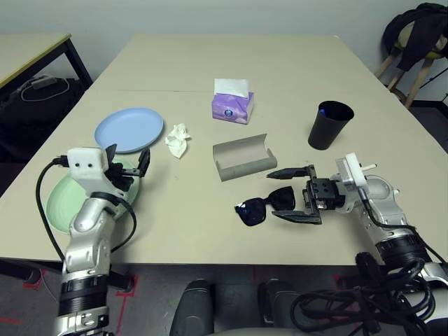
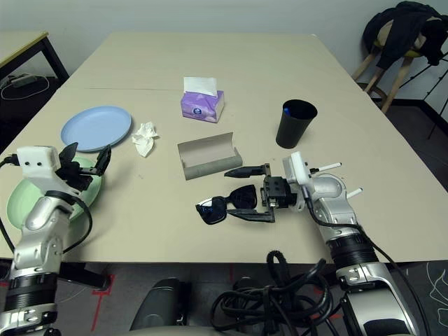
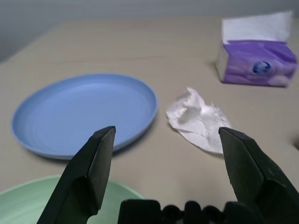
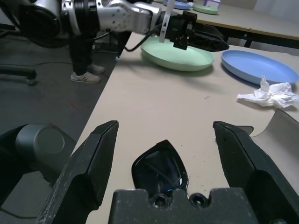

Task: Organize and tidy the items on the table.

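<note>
My left gripper [image 1: 128, 159] hangs open over the far rim of the mint green plate [image 1: 59, 203], with the pale blue plate [image 3: 84, 114] just beyond it and the crumpled white tissue [image 3: 196, 119] to that plate's right. My right gripper [image 1: 288, 194] is open and lies sideways, its fingers either side of the near end of the black sunglasses [image 4: 159, 170] on the table [image 1: 210, 238]. Behind the sunglasses the grey glasses case [image 1: 243, 157] lies open. The black cup [image 1: 330, 124] stands at the right with something blue inside. The purple tissue box [image 1: 232, 105] sits mid-table.
A smaller yellow-edged table [image 1: 35, 52] stands off to the left with a bag and cables under it. A wooden stool with a black garment [image 1: 420, 35] is at the back right. Black cables [image 2: 280, 294] hang below the table's front edge.
</note>
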